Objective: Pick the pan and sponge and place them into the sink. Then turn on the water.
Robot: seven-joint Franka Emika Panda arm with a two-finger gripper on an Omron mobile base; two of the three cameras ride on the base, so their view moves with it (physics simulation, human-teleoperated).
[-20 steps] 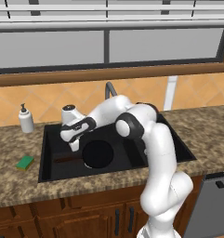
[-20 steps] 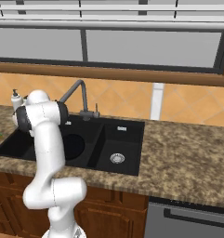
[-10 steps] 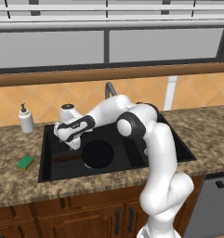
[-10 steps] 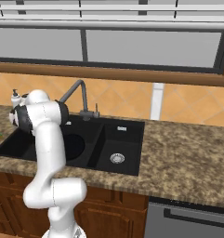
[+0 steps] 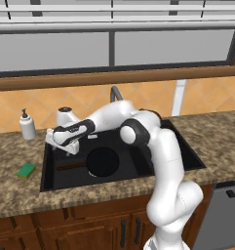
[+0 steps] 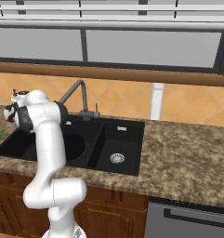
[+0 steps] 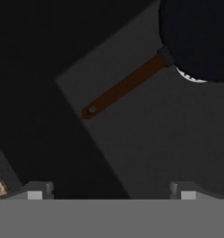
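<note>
The black pan (image 5: 103,162) lies flat in the large left basin of the sink (image 5: 185,155), its brown handle (image 5: 69,166) pointing left. From the hand view, the pan (image 7: 197,37) is at the upper right and its handle (image 7: 125,86) runs down-left over the basin floor. My gripper (image 5: 64,146) hovers open above the basin's left end, over the handle's tip, with nothing between its fingertips (image 7: 36,190). The green sponge (image 5: 26,170) lies on the counter left of the sink, clear of the gripper. No water runs from the grey gooseneck faucet (image 5: 116,92).
A white soap dispenser (image 5: 26,125) stands on the counter behind the sponge. The smaller right basin with its silver drain (image 6: 116,158) lies beyond the divider. A dishwasher front (image 6: 192,218) sits below the counter at the right.
The hand has drifted left over the basin, from above the pan's edge toward the handle's end. Its jaws stay wide. Pan and sponge have not moved.
</note>
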